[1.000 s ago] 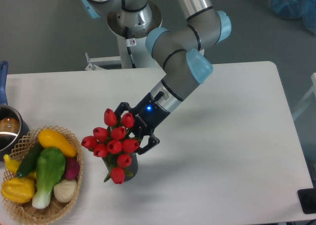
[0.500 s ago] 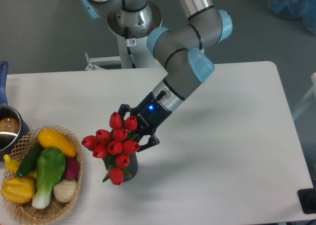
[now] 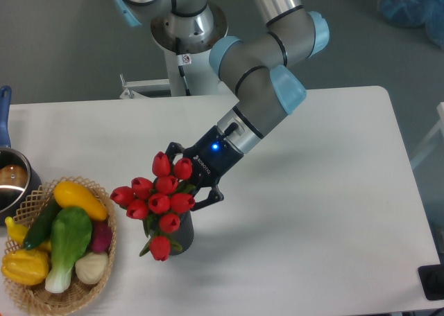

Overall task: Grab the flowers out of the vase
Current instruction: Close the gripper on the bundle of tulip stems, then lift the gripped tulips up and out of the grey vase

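Over the last second the arm (image 3: 260,73) shifts slightly up and to the right in the view, and the flowers (image 3: 158,199) move with it: the bunch now sits a little higher and further left over the vase (image 3: 179,234) than it did, while the vase stays where it was on the table (image 3: 312,212). You can read this as the start of the lift. The bunch follows the tool while the vase does not, which suggests the stems are gripped and starting to slide out of the mouth. The lowest bud still hangs down in front of the vase wall, so extraction is judged only just begun.

The gripper (image 3: 182,186) reaches in from the upper right, its blue light lit. Its two dark fingers (image 3: 205,199) frame the rear of the bunch, one above and one below, but the buds hide the fingertips and the stems between them. You cannot tell from this view whether the jaws are clamped on the stems or merely standing close around them.

Relative to the tool, the flowers lie directly ahead of the fingertips and spread beyond them, touching or overlapping the fingers. The vase stands just below and ahead of the lower finger, near it. Contact between them cannot be judged.
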Available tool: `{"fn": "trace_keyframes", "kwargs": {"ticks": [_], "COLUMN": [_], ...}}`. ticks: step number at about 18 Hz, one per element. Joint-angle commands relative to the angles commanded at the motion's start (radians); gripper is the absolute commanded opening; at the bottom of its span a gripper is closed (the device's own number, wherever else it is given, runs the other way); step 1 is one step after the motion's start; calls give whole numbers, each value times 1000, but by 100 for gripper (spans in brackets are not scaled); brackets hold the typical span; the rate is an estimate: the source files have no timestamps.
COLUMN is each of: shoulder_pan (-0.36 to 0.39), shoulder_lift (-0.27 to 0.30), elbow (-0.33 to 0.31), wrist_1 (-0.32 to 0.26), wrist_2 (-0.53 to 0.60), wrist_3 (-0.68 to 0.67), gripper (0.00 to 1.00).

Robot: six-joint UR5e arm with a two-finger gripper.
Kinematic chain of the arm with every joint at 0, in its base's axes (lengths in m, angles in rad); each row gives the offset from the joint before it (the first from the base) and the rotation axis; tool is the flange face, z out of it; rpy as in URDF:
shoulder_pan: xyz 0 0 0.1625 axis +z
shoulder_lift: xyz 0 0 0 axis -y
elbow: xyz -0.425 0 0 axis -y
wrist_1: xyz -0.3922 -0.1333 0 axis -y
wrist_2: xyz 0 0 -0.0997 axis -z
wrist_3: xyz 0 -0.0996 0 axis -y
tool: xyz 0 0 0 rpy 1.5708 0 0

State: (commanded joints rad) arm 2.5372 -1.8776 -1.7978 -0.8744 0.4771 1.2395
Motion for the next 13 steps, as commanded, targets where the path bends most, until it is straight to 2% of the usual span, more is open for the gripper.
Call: {"fn": "trace_keyframes", "kwargs": {"ticks": [4, 13], "shoulder_pan": [5, 15], "shoulder_lift": [24, 67], "elbow": [2, 9], "wrist_1": [-2, -2], "wrist_2": [-37, -40], "wrist_3": [-24, -63], "gripper": [49, 49]}}
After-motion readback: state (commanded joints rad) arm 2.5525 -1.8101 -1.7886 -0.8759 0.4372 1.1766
